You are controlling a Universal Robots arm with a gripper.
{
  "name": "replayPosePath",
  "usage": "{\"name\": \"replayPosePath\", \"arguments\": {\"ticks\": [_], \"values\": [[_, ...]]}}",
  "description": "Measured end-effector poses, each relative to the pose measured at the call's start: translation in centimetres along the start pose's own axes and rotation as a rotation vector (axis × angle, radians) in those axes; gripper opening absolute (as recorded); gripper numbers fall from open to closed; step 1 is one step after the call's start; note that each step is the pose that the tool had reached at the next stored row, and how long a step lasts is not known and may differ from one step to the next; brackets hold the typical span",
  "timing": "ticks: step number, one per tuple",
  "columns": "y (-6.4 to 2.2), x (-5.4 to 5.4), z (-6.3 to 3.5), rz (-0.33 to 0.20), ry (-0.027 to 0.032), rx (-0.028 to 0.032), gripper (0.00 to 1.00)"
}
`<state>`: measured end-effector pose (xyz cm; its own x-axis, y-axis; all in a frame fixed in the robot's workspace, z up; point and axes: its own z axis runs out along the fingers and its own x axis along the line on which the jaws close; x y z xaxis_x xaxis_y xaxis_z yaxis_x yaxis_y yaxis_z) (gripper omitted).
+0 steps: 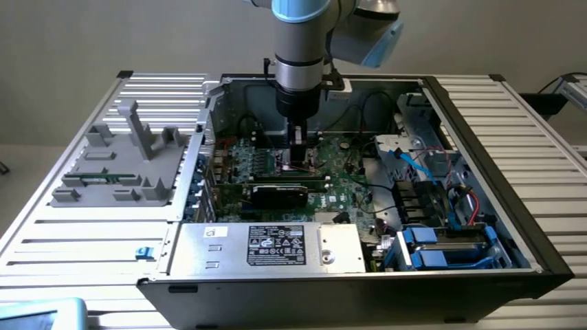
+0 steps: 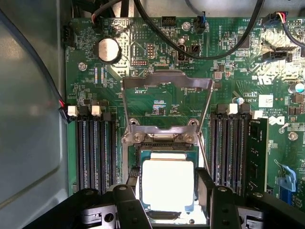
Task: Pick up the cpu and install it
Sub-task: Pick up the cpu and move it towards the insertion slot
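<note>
The cpu (image 2: 167, 185), a flat square chip with a bright silver top, sits between my gripper's (image 2: 167, 191) two dark fingers (image 2: 205, 183), which press against its opposite edges. It hangs directly over the socket (image 2: 164, 145) on the green motherboard (image 2: 157, 57), and I cannot tell whether it touches the socket. The socket's metal load frame (image 2: 167, 83) is swung open and stands raised beyond it. In the exterior view my gripper (image 1: 298, 163) reaches straight down into the open computer case, low over the board.
Memory slots (image 2: 93, 148) flank the socket on both sides, with a green memory stick (image 2: 257, 152) in one. Black cables (image 2: 224, 47) arc over the board. A graphics card (image 1: 280, 192), power supply (image 1: 266, 244) and drive bays (image 1: 440, 240) fill the case.
</note>
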<state>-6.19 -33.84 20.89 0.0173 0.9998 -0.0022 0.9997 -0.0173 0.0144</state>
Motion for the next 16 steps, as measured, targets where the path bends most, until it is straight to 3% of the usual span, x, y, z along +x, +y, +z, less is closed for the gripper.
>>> {"name": "replayPosePath", "arguments": {"ticks": [16], "values": [[-0.11, 0.1, 0.45, 0.0, -0.0001, -0.0006, 0.55]]}}
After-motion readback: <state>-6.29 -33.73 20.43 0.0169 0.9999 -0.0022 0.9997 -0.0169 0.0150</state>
